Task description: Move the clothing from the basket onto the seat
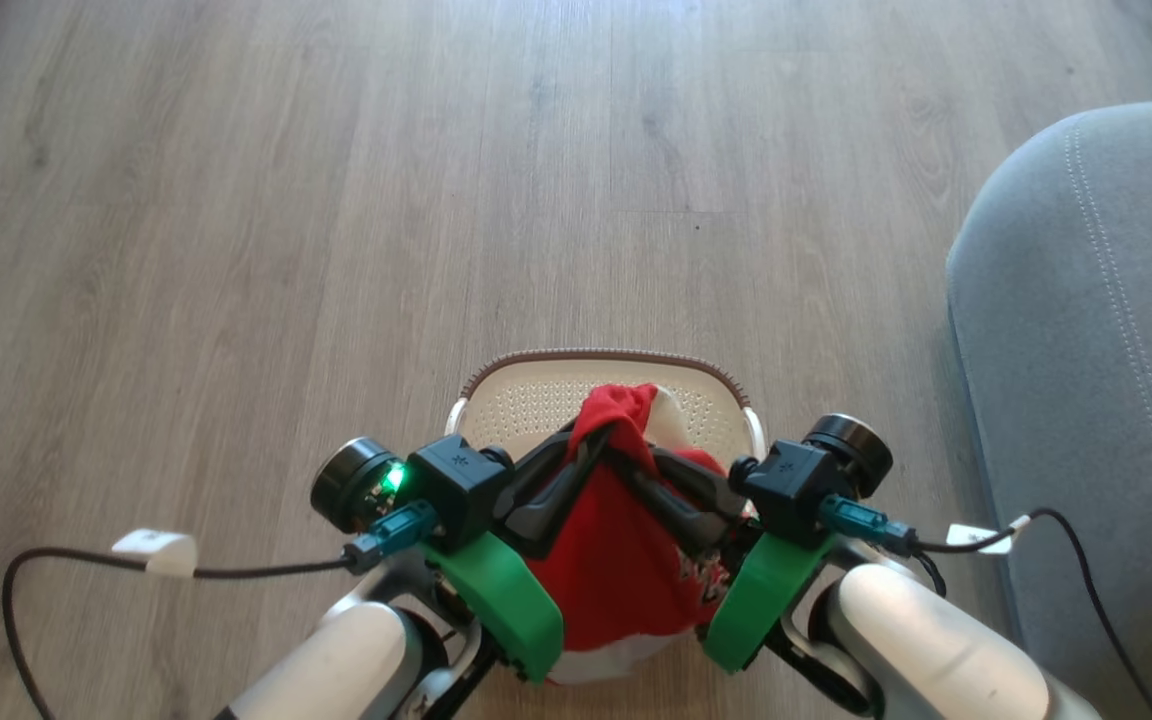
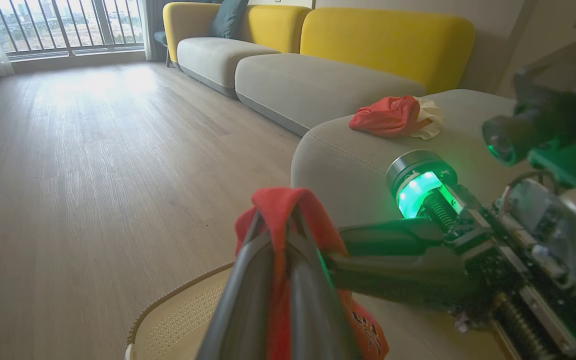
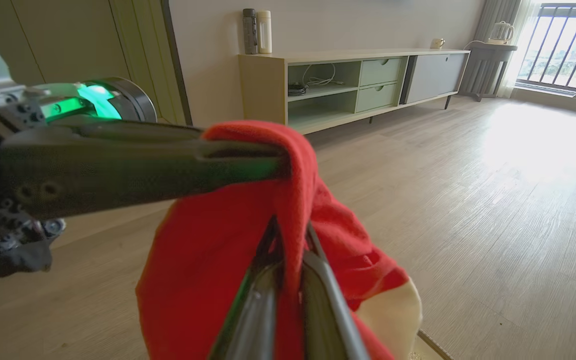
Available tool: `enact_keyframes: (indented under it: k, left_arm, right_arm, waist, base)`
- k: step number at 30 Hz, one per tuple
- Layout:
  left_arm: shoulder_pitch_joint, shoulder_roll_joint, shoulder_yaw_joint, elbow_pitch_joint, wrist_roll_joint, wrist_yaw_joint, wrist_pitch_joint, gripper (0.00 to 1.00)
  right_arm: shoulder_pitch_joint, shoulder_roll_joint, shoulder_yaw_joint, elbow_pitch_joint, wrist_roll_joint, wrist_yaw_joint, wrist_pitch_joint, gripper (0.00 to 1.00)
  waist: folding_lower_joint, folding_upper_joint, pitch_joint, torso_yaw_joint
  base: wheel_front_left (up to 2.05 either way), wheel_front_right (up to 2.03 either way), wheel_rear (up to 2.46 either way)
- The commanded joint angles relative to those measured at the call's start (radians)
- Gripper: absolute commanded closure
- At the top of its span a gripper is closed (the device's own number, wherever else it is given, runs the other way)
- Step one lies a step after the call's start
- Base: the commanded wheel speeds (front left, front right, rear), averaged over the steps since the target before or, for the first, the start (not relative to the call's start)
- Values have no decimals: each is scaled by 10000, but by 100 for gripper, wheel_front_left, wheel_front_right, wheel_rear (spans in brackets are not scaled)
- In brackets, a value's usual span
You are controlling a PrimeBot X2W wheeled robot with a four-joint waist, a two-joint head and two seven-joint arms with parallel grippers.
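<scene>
1. Left gripper [image 2: 279, 225] & right gripper [image 3: 290, 235]: both pinched tight on the same red fold, tips nearly touching each other.
2. Why 2 grips? Prob. so the floppy cloth hangs neat & doesn't slip.
3. The clothing [image 1: 606, 560]: bright red, soft, w/ a white bit at the bottom & small white print on one side. It hangs lifted over the basket's near end.
4. The basket [image 1: 596, 356]: cream, tiny holes, brown rim, sits on the wood floor [image 1: 236, 250] under the cloth.
5. The seat [image 1: 1086, 300]: big grey cushion, near the basket on the robot's right, not touching.
6. Farther back on the seat lies another red & white piece [image 2: 393, 117]. I guess this one goes by it.
</scene>
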Motion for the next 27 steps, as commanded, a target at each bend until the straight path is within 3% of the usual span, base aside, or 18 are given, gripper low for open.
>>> enact_keyframes:
  k: [1, 2, 3, 13, 27]
  left_arm:
    - [-612, 46, 457, -212, 42, 65, -176, 33]
    - [-611, 56, 486, -158, 62, 94, -240, 5]
    - [-601, 54, 510, -108, 63, 115, -301, 0]
    - [-491, 102, 623, 198, 7, 220, -597, 0]
    - [-807, -91, 440, 359, 105, 196, -698, 0]
  right_arm:
    - [-332, -136, 5, -239, 120, -4, 18, 100]
    - [-346, -169, -21, -222, 153, -4, 21, 100]
    - [-357, -205, -55, -209, 172, -4, 29, 100]
    - [-348, -585, -739, -372, 117, -4, 82, 100]
    - [27, -1102, -2548, -1468, -309, -4, 286, 100]
  waist:
    - [0, 1, 5, -99]
    - [0, 1, 5, -162]
    - [0, 1, 16, -226]
    - [0, 1, 161, -1311]
    - [0, 1, 1007, -4178]
  base:
    - [0, 0, 0]
    - [0, 0, 0]
    - [0, 0, 0]
    - [0, 0, 0]
    - [0, 0, 0]
